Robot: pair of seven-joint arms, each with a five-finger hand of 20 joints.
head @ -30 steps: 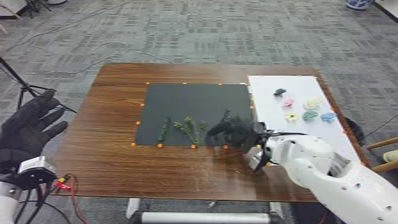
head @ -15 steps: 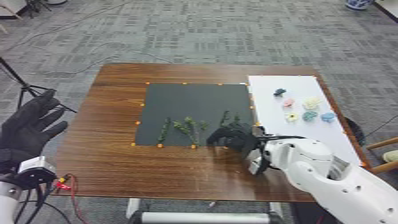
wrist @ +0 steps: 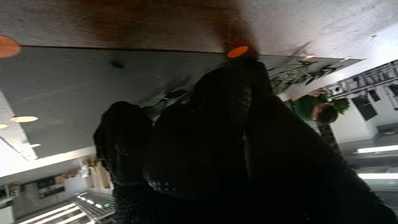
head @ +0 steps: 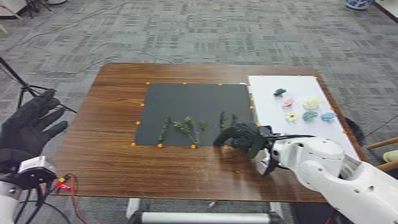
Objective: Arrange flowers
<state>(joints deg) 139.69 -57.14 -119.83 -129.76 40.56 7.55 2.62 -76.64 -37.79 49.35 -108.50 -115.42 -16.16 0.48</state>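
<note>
My right hand (head: 238, 136) is at the black mat's (head: 194, 100) lower right corner; I can't tell its grip. My left hand (head: 27, 127), far left, is open, empty. Sprigs (head: 164, 130) lie mid-frame, flowers (head: 309, 116) at right.

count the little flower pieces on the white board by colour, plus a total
dark piece: 1
pink piece: 1
yellow to cream pieces: 2
blue to teal pieces: 2
total: 6
</note>
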